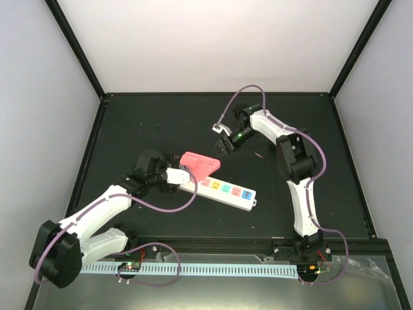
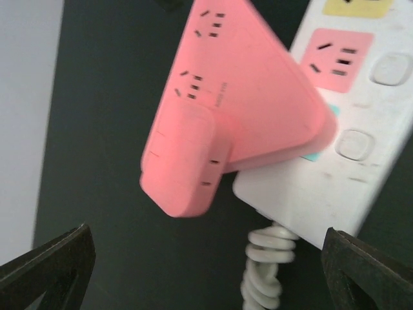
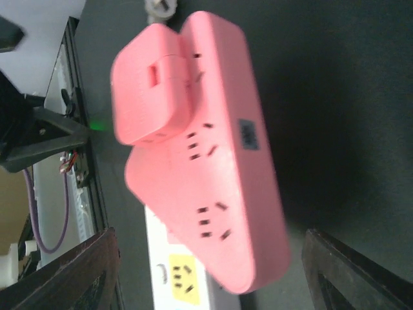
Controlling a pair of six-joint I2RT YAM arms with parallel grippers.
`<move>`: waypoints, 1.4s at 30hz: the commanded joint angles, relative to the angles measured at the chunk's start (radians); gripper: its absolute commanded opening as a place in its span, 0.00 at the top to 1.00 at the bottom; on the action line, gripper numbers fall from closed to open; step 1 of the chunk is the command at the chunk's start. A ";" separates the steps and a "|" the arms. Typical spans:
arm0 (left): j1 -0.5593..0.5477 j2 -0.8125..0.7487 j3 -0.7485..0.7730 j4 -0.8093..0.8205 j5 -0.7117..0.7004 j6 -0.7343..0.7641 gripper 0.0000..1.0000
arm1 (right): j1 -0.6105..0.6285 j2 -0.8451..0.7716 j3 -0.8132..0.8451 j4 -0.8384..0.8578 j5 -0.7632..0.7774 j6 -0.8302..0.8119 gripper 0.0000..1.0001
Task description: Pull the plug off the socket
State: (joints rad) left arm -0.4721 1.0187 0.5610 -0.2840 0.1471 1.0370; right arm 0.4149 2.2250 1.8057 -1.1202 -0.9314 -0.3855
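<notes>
Black tabletop (image 1: 161,123) boxed in by pale walls (image 1: 213,45).
White socket (image 1: 226,192) flat mid-tabletop, long axis slanting far-left to near-right, pink plug (image 1: 199,165) on its left end; left jaws spread beside that end, right jaws spread, touching nothing.

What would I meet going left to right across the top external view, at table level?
black-and-white left arm → pink triangular plastic plug, seated on the strip's left end → long white plastic power strip with its row of coloured outlets → black-and-white right arm
</notes>
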 commanded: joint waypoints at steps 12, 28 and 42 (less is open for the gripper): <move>-0.018 0.172 -0.012 0.311 -0.038 0.203 0.23 | 0.041 0.158 0.110 -0.038 -0.068 -0.022 0.26; -0.051 0.256 -0.004 0.383 -0.116 0.195 0.48 | 0.100 0.199 0.142 -0.090 -0.078 -0.077 0.44; -0.051 0.247 0.119 0.128 -0.040 0.099 0.69 | 0.130 0.212 0.151 -0.102 -0.088 -0.099 0.43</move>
State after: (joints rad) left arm -0.5186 1.2304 0.6117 -0.0738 0.0761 1.1683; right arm 0.5171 2.4172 1.9308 -1.1851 -0.9722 -0.4507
